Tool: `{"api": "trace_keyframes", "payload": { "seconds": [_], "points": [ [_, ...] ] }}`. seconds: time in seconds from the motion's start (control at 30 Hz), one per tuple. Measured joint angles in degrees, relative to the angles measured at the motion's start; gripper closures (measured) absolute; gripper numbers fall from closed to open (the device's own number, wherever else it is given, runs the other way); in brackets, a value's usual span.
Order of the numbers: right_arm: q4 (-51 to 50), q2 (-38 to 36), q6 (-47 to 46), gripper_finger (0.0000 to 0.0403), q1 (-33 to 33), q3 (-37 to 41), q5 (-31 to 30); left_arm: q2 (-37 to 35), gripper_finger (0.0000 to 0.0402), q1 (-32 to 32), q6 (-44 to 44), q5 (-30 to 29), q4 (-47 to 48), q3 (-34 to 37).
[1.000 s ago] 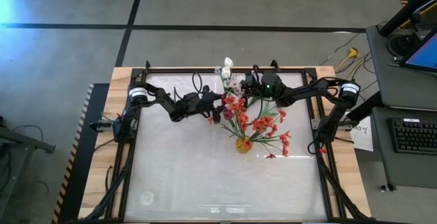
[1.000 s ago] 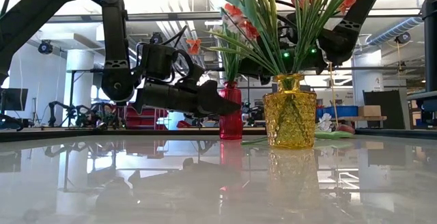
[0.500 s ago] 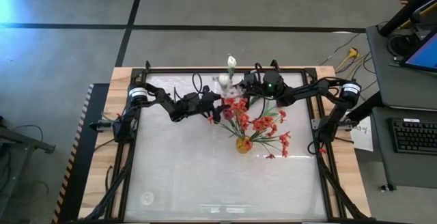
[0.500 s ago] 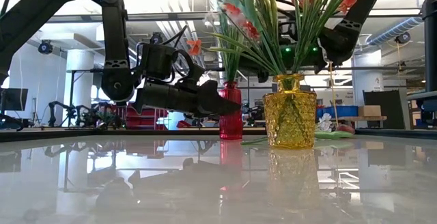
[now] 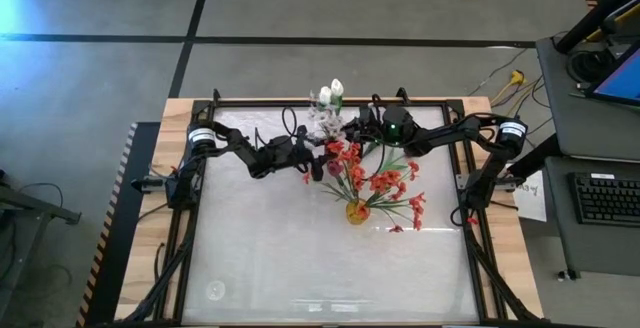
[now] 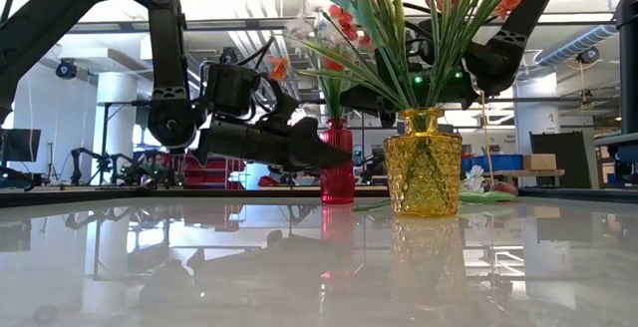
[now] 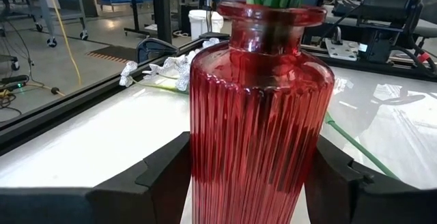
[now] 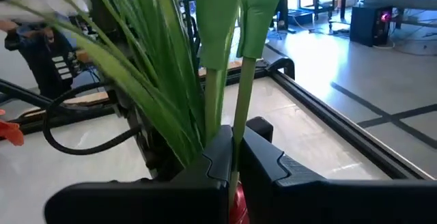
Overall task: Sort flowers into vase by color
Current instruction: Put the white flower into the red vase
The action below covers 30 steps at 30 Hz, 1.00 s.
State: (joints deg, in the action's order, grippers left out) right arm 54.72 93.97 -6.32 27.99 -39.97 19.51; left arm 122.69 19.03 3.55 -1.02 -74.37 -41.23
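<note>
White tulips (image 5: 331, 93), light with springy stems, stand far-centre, pinched low on their stems by the right gripper (image 8: 232, 157); the left gripper (image 7: 249, 176) clasps the slippery red vase (image 7: 259, 108).

The red vase (image 7: 261, 118) is clear, glossy glass with fine upright ribs. The yellow vase (image 6: 424, 164) is glass too, with a knobbly cut pattern. The surface (image 5: 300, 258) is smooth and glossy white, mirroring both vases, and its border (image 5: 140, 258) is pale wood. The left fingers (image 7: 160, 176) look matt black plastic. The stems (image 8: 208, 74) are smooth, slightly waxy green plastic.
</note>
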Motion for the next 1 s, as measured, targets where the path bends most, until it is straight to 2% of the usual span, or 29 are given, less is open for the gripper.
{"api": "trace_keyframes", "payload": {
  "seconds": [0.23,1.0],
  "points": [
    [-0.57,0.00,7.23,0.0390,-0.24,0.00,0.44,0.00,0.0187,0.00,-0.43,0.00,0.11,0.00],
    [-2.22,-0.04,6.36,0.0390,-0.24,0.00,-0.09,0.07,0.0187,-0.09,0.44,-0.61,1.49,-1.49]
  ]
}}
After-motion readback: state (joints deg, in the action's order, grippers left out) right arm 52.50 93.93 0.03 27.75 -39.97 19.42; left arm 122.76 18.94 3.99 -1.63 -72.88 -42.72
